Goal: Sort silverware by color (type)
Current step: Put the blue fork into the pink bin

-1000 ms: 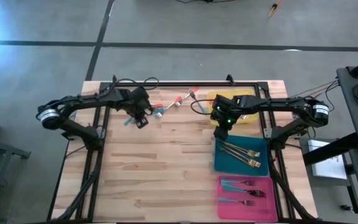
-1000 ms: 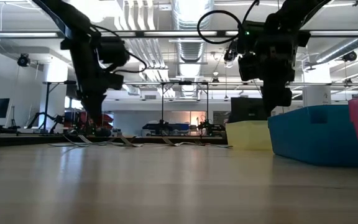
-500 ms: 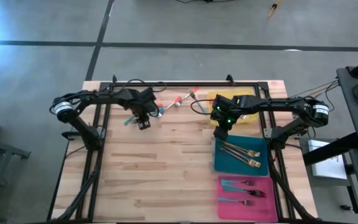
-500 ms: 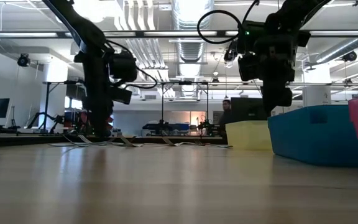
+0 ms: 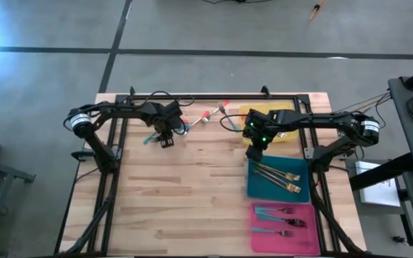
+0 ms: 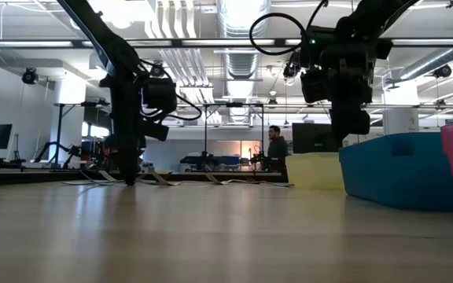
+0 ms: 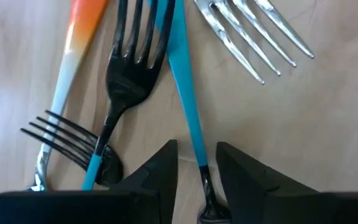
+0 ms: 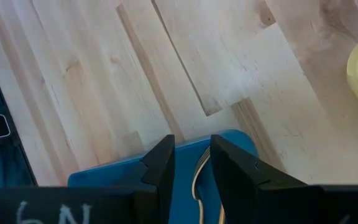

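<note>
Silverware lies loose on the wood at the table's far side: red-handled pieces [image 5: 210, 115] and teal ones [image 5: 149, 138]. My left gripper [image 5: 165, 140] points down over this pile, low to the table [image 6: 130, 177]. It is open [image 7: 196, 149], and a slim teal handle [image 7: 182, 81] runs between its fingers without touching them. Beside the handle lie a dark fork [image 7: 129, 68], an orange-and-white handle [image 7: 73, 50] and silver tines [image 7: 253, 37]. My right gripper [image 5: 254, 152] hangs open [image 8: 192, 146] above the teal tray's far edge [image 8: 229, 140]. A gold fork [image 8: 197, 177] lies in the tray below it.
The yellow tray [image 5: 285, 136] stands far right. Nearer are the teal tray [image 5: 260, 188] with gold forks [image 5: 282, 175] and the pink tray [image 5: 264, 229] with teal-handled forks. Bare wood [image 5: 185, 193] fills the middle and near left. A person [image 6: 276, 149] stands far off in the room.
My left gripper has come down onto the silverware pile, shifting a little toward the table's right, and its wrist has rolled somewhat.
</note>
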Controlling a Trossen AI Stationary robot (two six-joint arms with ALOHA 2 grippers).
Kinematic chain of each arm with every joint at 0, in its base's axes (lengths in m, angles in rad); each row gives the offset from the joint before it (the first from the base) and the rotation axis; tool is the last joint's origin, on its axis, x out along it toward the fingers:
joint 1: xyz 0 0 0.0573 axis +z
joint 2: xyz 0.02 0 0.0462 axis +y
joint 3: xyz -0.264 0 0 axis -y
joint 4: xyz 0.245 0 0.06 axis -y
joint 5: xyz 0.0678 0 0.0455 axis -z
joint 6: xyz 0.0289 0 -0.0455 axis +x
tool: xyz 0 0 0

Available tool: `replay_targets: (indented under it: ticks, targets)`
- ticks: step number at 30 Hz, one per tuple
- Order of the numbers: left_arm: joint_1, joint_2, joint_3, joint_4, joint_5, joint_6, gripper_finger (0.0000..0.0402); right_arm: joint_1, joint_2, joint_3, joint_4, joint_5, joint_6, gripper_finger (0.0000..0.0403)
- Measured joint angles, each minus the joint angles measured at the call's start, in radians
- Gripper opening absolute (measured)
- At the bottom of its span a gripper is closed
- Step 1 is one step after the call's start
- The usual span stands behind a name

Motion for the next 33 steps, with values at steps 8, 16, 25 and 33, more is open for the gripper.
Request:
replay_targets:
  ticks: [8,16,25,33]
  targets:
    - [0.003,0.024,0.002,-0.012,0.042,-0.064,0.0011,0.0,0.0,0.0,0.0,0.0,0.0,0.0093]
    - [0.006,-0.022,-0.002,-0.061,0.047,-0.155,0.0001,0.0,0.0,0.0,0.0,0.0,0.001,0.0093]
    - [0.004,-0.16,0.064,-0.167,0.183,-0.282,0.0,0.0,0.0,0.0,0.0,0.007,0.0,0.0093]
    - [0.004,-0.281,0.185,-0.067,0.241,-0.414,0.0,-0.005,-0.001,0.0,0.199,0.252,0.0,0.0093]
